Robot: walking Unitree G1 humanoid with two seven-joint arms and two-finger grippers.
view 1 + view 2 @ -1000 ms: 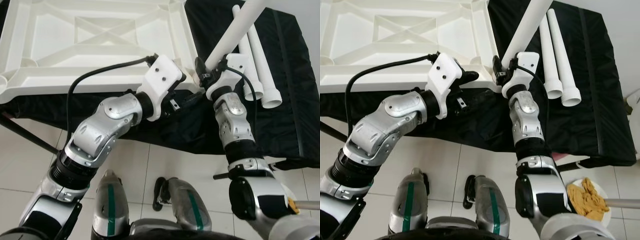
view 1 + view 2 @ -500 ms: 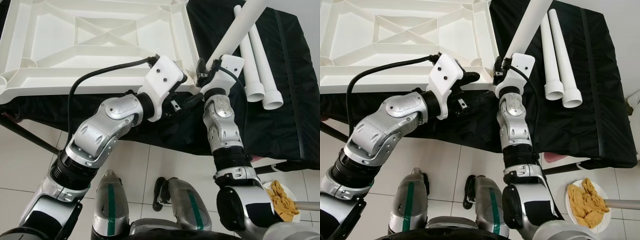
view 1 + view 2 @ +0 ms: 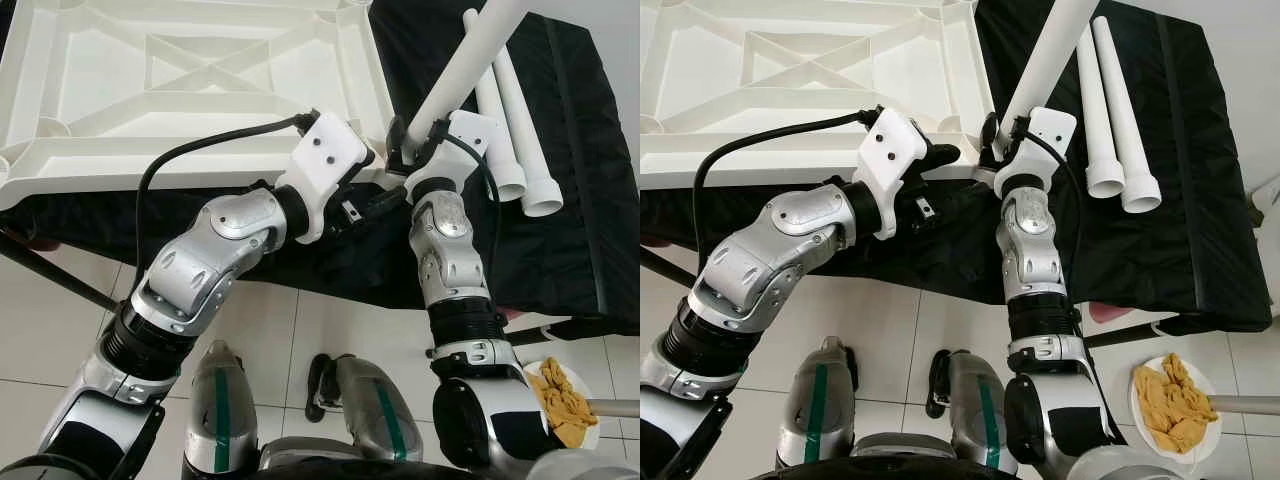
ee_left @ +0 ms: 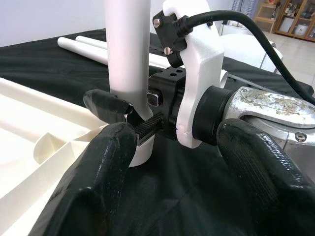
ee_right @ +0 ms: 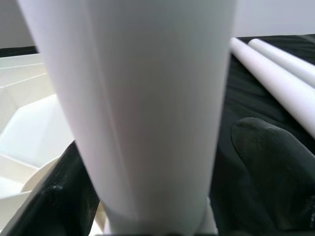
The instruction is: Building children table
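Note:
The white table top [image 3: 150, 165] lies upside down on a black-covered surface. My right gripper [image 3: 403, 150] is open around a white table leg [image 3: 460, 75], which rises tilted toward the far right. The leg's lower end [image 4: 138, 155] sits at the top's near right corner, beside the round socket [image 5: 29, 137]; whether it is inside I cannot tell. My left gripper [image 3: 372, 180] is open just left of it, its fingers [image 4: 98, 182] spread with nothing between them. Two spare legs [image 3: 520, 120] lie side by side on the cloth at the right.
A plate with a crumpled yellow cloth [image 3: 1175, 405] rests on the tiled floor at the lower right. A dark support bar [image 3: 60, 270] slants under the surface's left end. The black cloth [image 3: 1200, 230] to the right of the spare legs is bare.
My right forearm has swung left and the tilted leg's lower end has edged toward the table corner. The left arm has stayed put. The plate has come into sight.

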